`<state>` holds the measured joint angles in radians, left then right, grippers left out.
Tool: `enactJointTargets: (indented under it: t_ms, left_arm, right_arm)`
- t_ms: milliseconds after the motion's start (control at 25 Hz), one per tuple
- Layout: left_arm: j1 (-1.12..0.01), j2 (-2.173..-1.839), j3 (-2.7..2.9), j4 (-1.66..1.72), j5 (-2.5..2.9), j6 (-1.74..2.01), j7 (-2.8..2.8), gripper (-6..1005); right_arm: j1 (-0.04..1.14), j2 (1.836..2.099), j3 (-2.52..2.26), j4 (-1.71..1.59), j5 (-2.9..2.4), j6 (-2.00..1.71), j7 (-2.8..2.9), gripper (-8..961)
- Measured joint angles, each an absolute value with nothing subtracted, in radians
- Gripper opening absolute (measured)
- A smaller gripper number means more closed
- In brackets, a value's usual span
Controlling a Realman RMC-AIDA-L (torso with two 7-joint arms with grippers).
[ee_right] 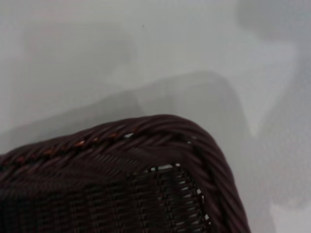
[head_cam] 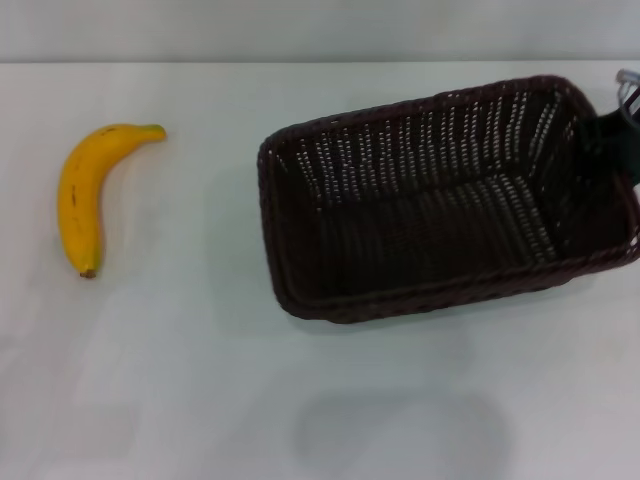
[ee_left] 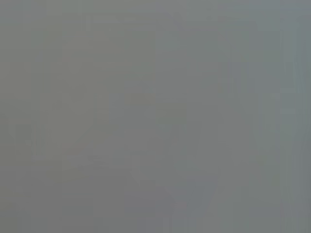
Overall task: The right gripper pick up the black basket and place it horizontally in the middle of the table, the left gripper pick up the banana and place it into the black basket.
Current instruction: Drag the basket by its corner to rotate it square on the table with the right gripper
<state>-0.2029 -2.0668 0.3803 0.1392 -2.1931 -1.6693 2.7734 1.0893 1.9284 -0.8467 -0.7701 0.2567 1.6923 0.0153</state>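
Observation:
The black basket (head_cam: 420,150) is at the right of the head view, at a slant on the table (head_cam: 170,380). My right gripper (head_cam: 617,135) is at the basket's far right rim, shut on it and partly cut off by the picture's edge. The right wrist view shows a braided corner of the basket (ee_right: 146,127) above the white table (ee_right: 97,48). The banana (head_cam: 80,195) lies alone at the left of the table, stem tip pointing right. The left gripper is out of view; the left wrist view shows only plain grey.
The table's far edge meets a pale wall at the top of the head view. A soft shadow (head_cam: 400,430) lies on the table near the front middle.

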Motion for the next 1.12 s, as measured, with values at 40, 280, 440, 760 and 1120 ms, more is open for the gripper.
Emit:
enactJointTargets:
  t_ms: [40, 280, 440, 760, 1120]
  left_arm:
    - [-0.207, -2.065, 0.380, 0.139, -2.193, -1.664, 2.773, 889]
    - [-0.227, -2.054, 0.381, 0.140, -2.192, -1.645, 2.773, 889]
    - [-0.235, -2.051, 0.384, 0.147, -2.191, -1.623, 2.770, 889]
    - [-0.240, -2.045, 0.384, 0.151, -2.190, -1.602, 2.767, 889]
    - [-0.244, -2.043, 0.387, 0.161, -2.191, -1.584, 2.766, 889]
  right_arm:
    - [1.089, 1.936, -0.847, -0.773, 0.256, 1.698, 0.020, 154]
    - [1.087, 2.003, -0.857, -0.830, 0.256, 1.741, 0.055, 143]
    - [1.085, 2.020, -0.929, -0.869, 0.295, 1.737, 0.112, 128]
    - [1.056, 2.022, -1.122, -0.889, 0.381, 1.664, 0.179, 127]
    - [0.995, 2.016, -1.215, -0.967, 0.414, 1.705, 0.183, 163]
